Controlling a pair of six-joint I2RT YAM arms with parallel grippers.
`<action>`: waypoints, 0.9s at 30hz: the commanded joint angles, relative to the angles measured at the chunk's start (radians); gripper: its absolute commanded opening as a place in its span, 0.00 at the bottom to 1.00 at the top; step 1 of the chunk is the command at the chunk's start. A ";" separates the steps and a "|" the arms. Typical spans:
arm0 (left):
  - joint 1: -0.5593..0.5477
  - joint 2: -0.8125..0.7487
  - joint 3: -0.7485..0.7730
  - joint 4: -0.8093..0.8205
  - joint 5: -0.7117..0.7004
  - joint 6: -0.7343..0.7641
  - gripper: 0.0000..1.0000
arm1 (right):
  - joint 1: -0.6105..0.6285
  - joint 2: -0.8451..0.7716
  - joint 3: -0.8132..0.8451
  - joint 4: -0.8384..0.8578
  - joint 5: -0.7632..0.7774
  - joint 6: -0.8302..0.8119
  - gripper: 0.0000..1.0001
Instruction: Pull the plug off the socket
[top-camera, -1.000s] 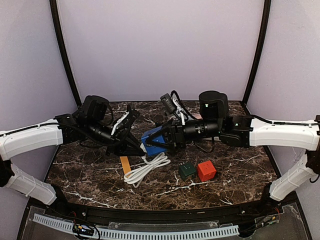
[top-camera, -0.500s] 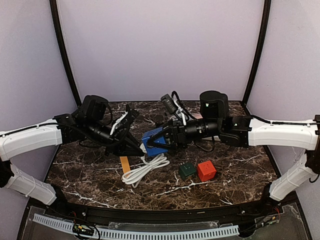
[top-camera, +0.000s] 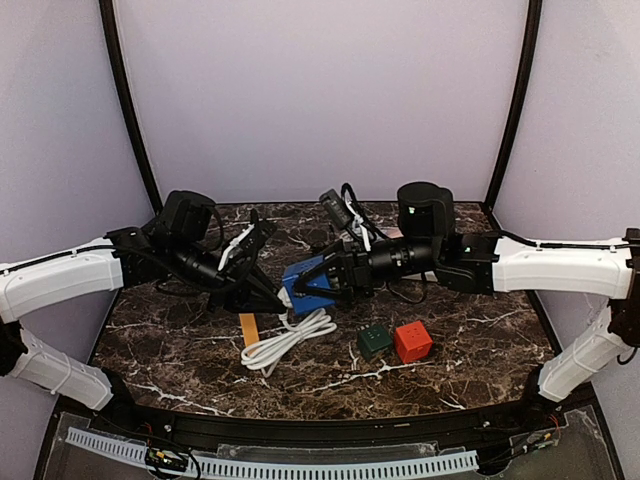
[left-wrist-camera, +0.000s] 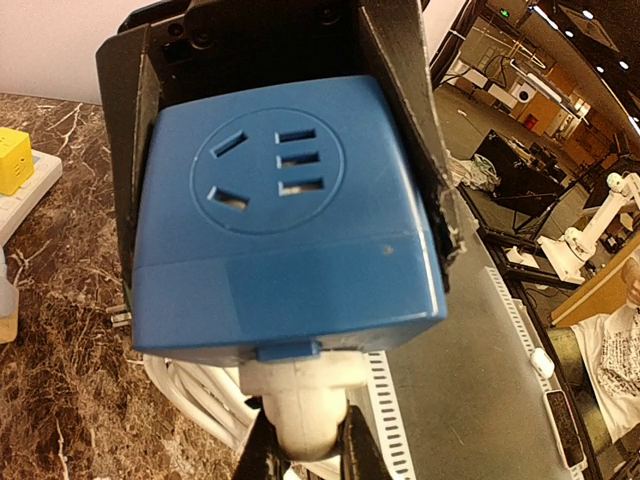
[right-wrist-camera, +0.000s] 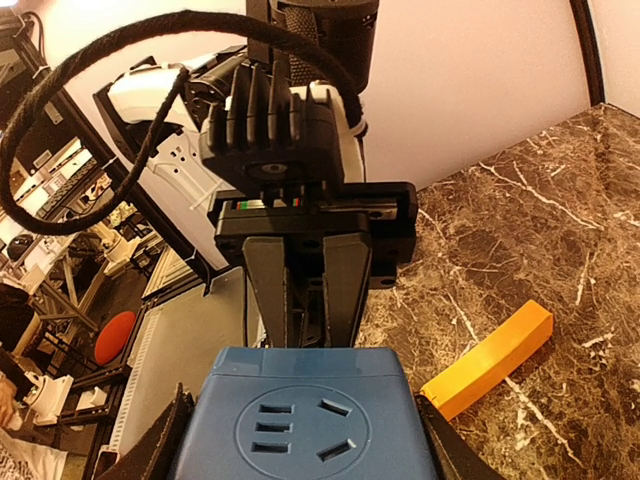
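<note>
My right pincer clamps the blue socket over the middle of the table. My left pincer is pinched on the white plug. The plug juts from the socket's side facing that pincer, so the pull should run straight back leftward, away from the right pincer.

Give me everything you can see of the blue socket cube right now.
The blue plastic socket cube has rounded edges and a round recessed face with five empty slots. The right gripper clamps two opposite sides. A white plug sits in the face toward the left arm, pinched by the left gripper. Whether the cube rests on the marble table cannot be told.
</note>
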 joint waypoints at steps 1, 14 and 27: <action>0.022 -0.043 0.009 0.041 -0.030 0.038 0.00 | 0.015 -0.042 -0.007 -0.046 0.074 0.043 0.00; 0.022 -0.050 0.000 0.060 -0.046 0.032 0.01 | 0.018 -0.014 0.032 -0.166 0.376 0.094 0.00; 0.023 -0.059 -0.001 0.058 -0.055 0.035 0.00 | 0.014 -0.010 0.031 -0.196 0.384 0.092 0.00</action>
